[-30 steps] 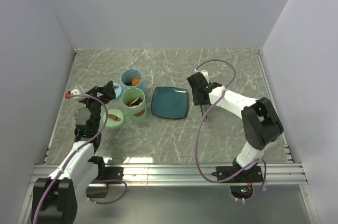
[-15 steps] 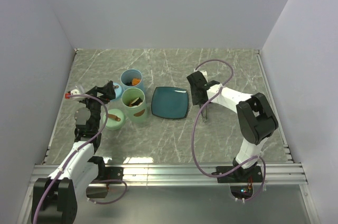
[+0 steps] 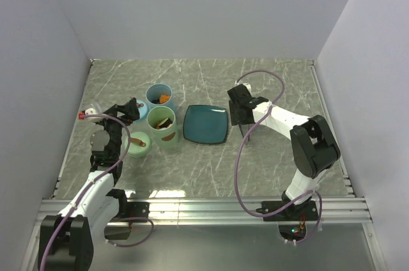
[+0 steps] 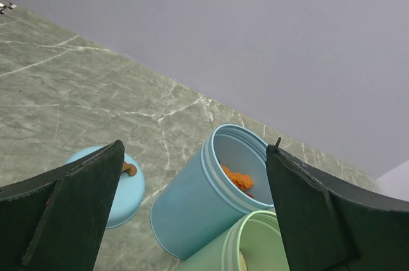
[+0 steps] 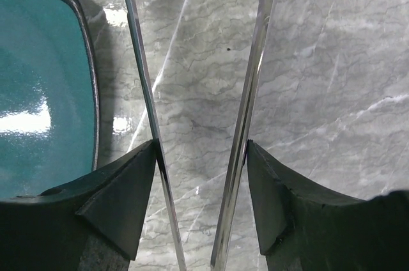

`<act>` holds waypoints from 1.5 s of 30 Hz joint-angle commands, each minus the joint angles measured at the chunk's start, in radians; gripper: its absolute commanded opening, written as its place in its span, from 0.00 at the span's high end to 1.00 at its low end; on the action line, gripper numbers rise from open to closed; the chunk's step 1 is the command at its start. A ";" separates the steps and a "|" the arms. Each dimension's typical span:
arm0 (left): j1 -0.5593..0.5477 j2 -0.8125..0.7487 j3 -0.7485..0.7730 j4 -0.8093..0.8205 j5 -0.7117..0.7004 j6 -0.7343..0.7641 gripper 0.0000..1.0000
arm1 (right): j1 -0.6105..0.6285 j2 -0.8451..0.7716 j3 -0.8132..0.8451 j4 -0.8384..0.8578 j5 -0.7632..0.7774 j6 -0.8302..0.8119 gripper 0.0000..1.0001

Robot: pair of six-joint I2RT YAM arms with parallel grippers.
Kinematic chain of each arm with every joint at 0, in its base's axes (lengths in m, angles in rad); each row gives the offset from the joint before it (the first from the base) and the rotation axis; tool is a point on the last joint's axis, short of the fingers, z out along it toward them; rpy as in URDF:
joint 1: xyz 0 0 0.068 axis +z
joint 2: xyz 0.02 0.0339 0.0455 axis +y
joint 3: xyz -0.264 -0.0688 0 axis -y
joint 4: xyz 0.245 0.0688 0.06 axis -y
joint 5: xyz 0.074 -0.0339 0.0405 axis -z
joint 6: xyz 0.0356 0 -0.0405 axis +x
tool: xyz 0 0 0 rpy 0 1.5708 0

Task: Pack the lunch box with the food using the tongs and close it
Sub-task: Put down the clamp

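The silver tongs [image 5: 252,92] stand between the fingers of my right gripper [image 5: 201,143]; each thin arm rests against one fingertip, and the gripper is part open. They point down at the table just right of the teal plate [image 3: 206,124], which is bare. The lunch box shows as a blue tub [image 4: 198,201] and a green tub [image 3: 162,124]. Orange food [image 4: 238,179] lies in the blue tub and beige and brown pieces [image 3: 163,122] in the green one. My left gripper [image 4: 197,146] is open left of the blue tub with nothing in it.
A blue lid [image 4: 124,188] with a brown knob lies on the table left of the blue tub, and a green lid [image 3: 138,141] lies left of the green tub. Grey walls close in the marble table [image 3: 211,169] on three sides.
The right jaws have widened and the tongs' two arms have spread apart with them. The right wrist has shifted slightly. The left arm has not moved.
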 commanded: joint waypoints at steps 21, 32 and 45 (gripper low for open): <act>0.004 -0.007 0.004 0.033 -0.007 -0.011 0.01 | -0.012 0.003 0.031 -0.016 0.006 0.002 0.24; 0.004 0.063 0.035 0.001 -0.073 -0.028 0.01 | -0.011 -0.282 0.019 0.072 -0.029 -0.025 0.21; 0.004 0.241 0.191 -0.133 -0.125 0.089 0.02 | -0.020 -0.267 0.126 0.310 -0.320 -0.157 0.21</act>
